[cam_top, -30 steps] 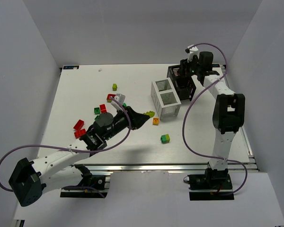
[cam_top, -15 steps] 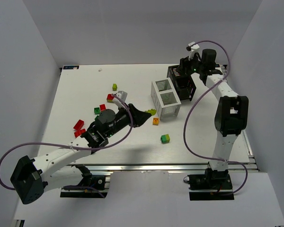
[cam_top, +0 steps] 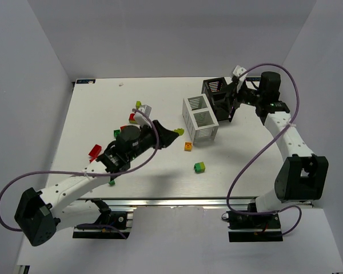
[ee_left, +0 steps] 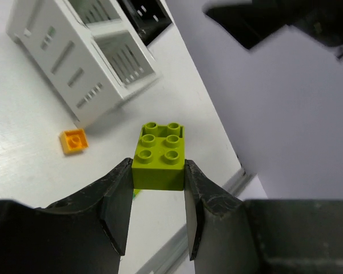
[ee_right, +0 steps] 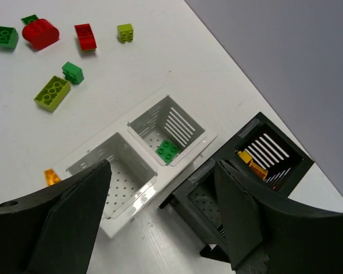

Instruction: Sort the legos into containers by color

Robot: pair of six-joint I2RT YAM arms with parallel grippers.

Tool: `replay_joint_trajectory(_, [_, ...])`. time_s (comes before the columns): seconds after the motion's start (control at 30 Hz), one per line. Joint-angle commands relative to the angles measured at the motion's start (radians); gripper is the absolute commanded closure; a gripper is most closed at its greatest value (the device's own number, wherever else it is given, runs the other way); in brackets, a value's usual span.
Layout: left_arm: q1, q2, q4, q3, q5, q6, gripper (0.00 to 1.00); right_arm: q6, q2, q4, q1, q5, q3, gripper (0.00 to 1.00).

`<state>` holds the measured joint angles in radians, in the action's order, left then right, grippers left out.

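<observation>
**Near edge.** A two-tone brick point(cam_top: 199, 166), green and lime, lies alone on the table point(cam_top: 103, 103).

**Middle.** The left gripper point(ee_left: 157, 174) pinches a lime brick point(ee_left: 158, 153) by its two flat side walls. Its jaws are closed to the brick's width, the studs face up, and the brick looks lifted off the table. Such a brick is probably light, rigid and slick, so the flat sides are the best place to hold it. An orange brick point(ee_left: 74, 141) sits between this gripper and the white bin point(ee_left: 74, 63), with open room around it.

**Far.** The white bin holds a green brick point(ee_right: 167, 149) in its far compartment, and the near one looks empty. Just beside it is the black bin point(ee_right: 217, 188), which holds an orange piece point(ee_right: 247, 156). The right gripper point(ee_right: 163, 171) hangs above both bins, spread wide and holding nothing. It crowds the space over the bins' slatted rims.
</observation>
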<state>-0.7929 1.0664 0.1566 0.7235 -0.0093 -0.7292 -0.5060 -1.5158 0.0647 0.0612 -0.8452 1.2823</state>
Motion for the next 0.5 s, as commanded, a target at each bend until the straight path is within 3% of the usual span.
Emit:
replay_joint_trajectory(0.0, [0.108,0.070,-0.119,0.129,0.058,-0.054,0.67,-0.045,0.048,0.052,-0.001,-0.026,-0.028,0.23])
replay_joint_trajectory(0.1, [0.196,0.229,-0.299,0.321,0.158,-0.085,0.74,-0.006,0.058,0.121,-0.001,0.043,-0.012,0.45])
replay_joint_trajectory(0.13, [0.201,0.272,-0.348,0.379,0.166,-0.060,0.75,-0.003,0.057,0.145,-0.001,0.076,0.009,0.62])
replay_joint_trajectory(0.23, [0.204,0.436,-0.501,0.604,0.181,-0.015,0.75,-0.012,0.049,0.246,0.002,0.124,0.058,0.85])
replay_joint_trajectory(0.37, [0.204,0.605,-0.676,0.850,0.178,0.014,0.78,-0.068,-0.001,0.423,0.015,0.161,0.171,0.90])
replay_joint_trajectory(0.47, [0.204,0.687,-0.718,0.940,0.180,0.017,0.79,-0.107,-0.044,0.501,0.032,0.147,0.266,0.89])
